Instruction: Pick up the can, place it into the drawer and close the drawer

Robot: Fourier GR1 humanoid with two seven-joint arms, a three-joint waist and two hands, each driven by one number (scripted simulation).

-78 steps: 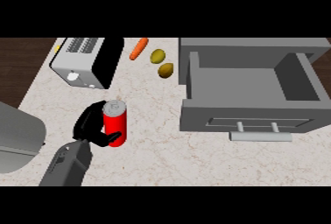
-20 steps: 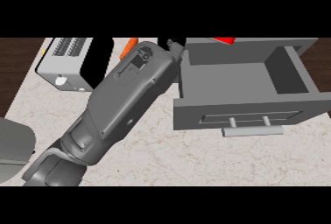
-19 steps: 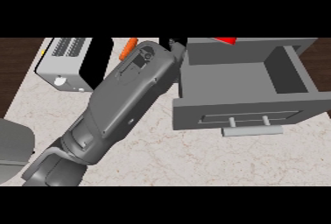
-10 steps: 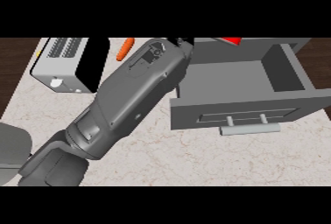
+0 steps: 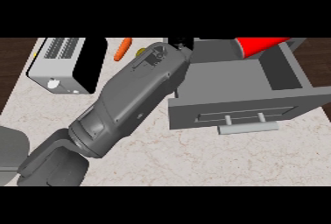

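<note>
At the top edge, over the open drawer: red can, mostly cut off.
Long axis hard to judge, tapering end aimed down-left; just right of the left robot hand, barely showing past its grey forearm, finger state impossible to tell.

No legible text, label or number anywhere; toaster front perhaps marked, but too small to read.
</note>
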